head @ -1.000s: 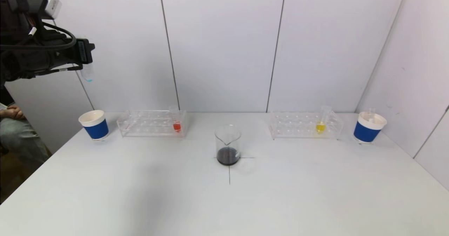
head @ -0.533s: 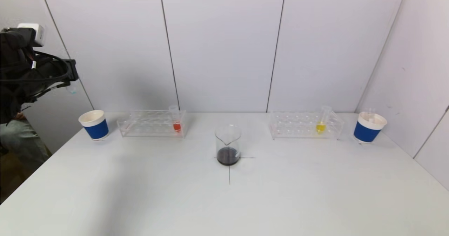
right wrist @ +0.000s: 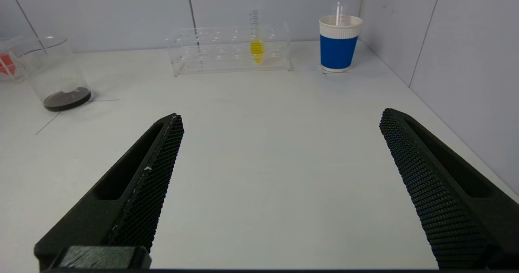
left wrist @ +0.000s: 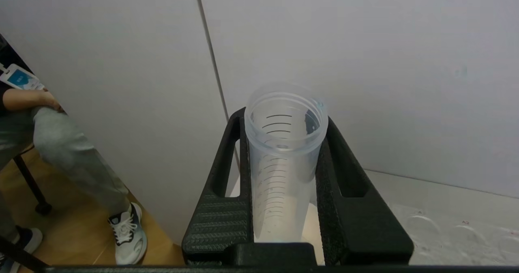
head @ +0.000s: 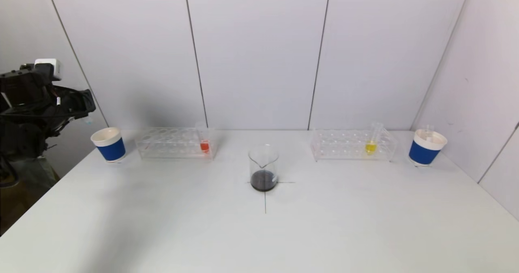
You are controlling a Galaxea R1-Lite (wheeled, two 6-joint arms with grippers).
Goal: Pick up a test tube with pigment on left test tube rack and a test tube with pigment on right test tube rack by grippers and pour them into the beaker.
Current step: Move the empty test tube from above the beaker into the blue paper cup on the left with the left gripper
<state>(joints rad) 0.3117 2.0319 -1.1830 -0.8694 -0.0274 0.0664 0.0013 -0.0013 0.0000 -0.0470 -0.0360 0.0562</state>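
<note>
Right gripper wide open, holding nothing, up at 6 o'clock. Beaker mid-table. Left gripper shut tight on empty test tube, up at 9 o'clock. Best lowered slowly, upright, into left blue cup.

Head camera: high, facing forward and down over the white table. Left wrist camera: close, facing the grey wall. Right wrist camera: up over the table; shares the clear glass beaker with the head view.
</note>
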